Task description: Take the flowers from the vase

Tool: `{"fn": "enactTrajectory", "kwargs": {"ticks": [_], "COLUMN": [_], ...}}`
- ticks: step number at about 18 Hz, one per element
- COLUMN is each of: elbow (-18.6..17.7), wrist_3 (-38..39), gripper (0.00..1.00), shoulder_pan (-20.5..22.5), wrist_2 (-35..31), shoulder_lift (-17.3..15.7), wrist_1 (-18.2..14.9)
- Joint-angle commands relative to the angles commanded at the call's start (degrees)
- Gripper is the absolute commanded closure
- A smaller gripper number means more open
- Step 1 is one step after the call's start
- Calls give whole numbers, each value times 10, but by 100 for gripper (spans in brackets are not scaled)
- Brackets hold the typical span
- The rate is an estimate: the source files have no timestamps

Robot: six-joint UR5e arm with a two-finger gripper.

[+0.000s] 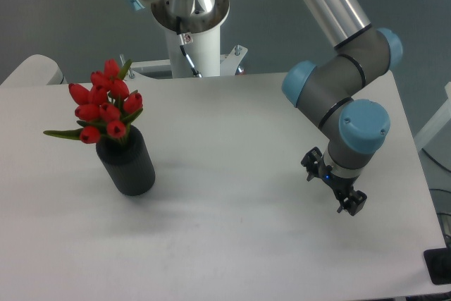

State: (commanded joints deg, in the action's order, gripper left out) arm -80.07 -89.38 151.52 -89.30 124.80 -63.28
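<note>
The flowers (pixel 106 107), a tight bunch of red tulip buds with green stems and a long green leaf sticking out to the left, stand in the vase (pixel 128 163). The vase is a matte black cylinder, upright on the left part of the white table (pixel 232 167). My gripper (pixel 331 182) hangs below the blue-capped wrist on the right side of the table, far from the flowers. Its two black fingers (pixel 351 203) stand spread apart with nothing between them.
The arm's white base column (pixel 190 40) stands at the table's back edge, behind and to the right of the vase. The grey forearm (pixel 331 5) runs in from the top. The table's right edge lies close to the gripper.
</note>
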Motion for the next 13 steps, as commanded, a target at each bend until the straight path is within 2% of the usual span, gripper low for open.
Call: {"fn": "enactTrajectory", "kwargs": {"ticks": [7,13], "elbow": [0,-20], "wrist_3": [10,9], "gripper": [0,0], "shoulder_pan": [-4,-3], "wrist_2": [0,9], "shoulder_lift": [0,-15], "wrist_1": [-2,0]}}
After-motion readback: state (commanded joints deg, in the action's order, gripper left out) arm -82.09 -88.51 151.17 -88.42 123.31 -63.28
